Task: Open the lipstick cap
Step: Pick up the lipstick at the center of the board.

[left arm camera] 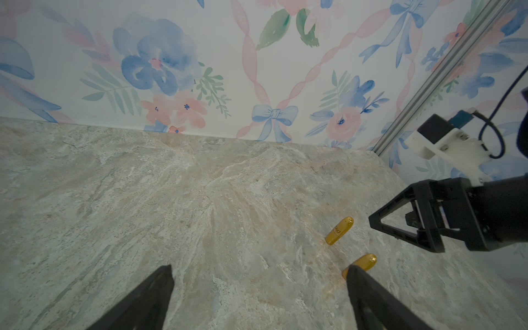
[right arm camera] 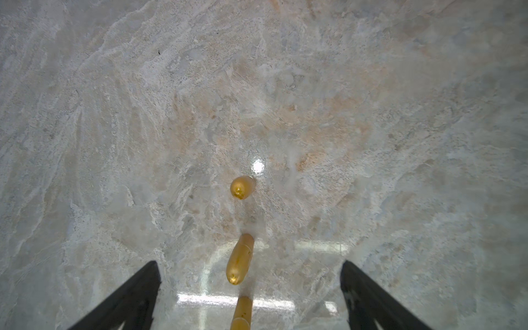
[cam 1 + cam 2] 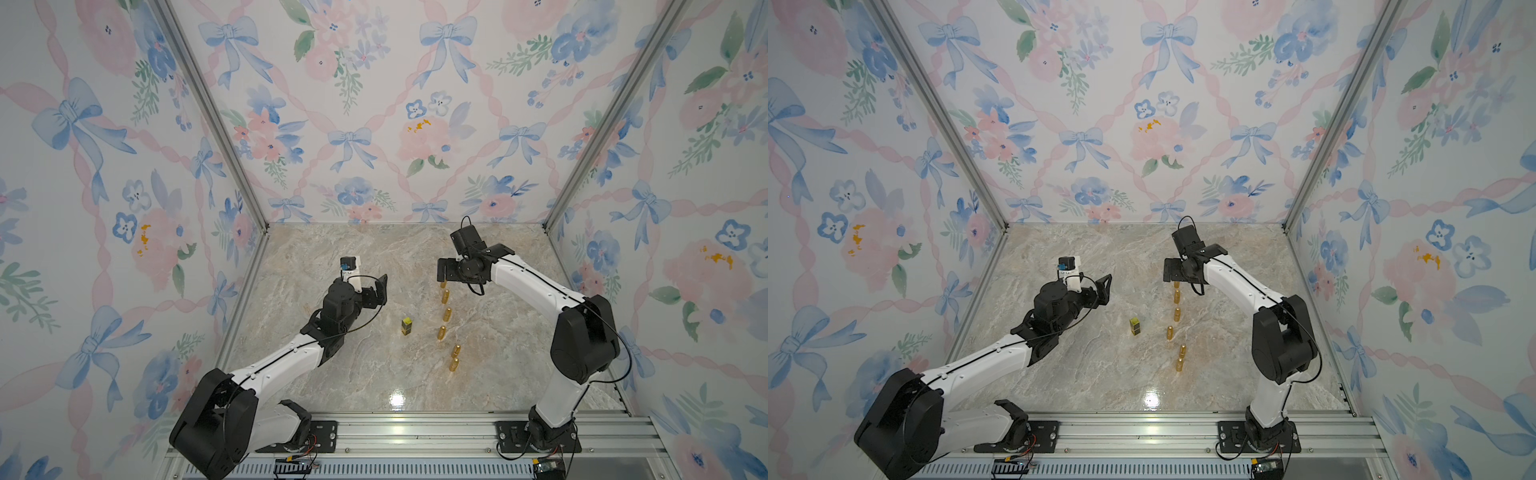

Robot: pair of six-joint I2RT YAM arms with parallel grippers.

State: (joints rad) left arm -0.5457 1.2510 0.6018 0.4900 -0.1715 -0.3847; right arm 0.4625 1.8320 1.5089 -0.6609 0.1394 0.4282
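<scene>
As left fingers [image 1: 143,303] gape, right fingers [image 2: 128,297] gape — empty.

Illegible mark on gold lipstick [image 1: 339,231]

Even light, glare on tabletop [image 3: 397,400]

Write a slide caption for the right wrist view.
Open right gripper hovers over gold lipsticks lined up on the marble table.
</scene>
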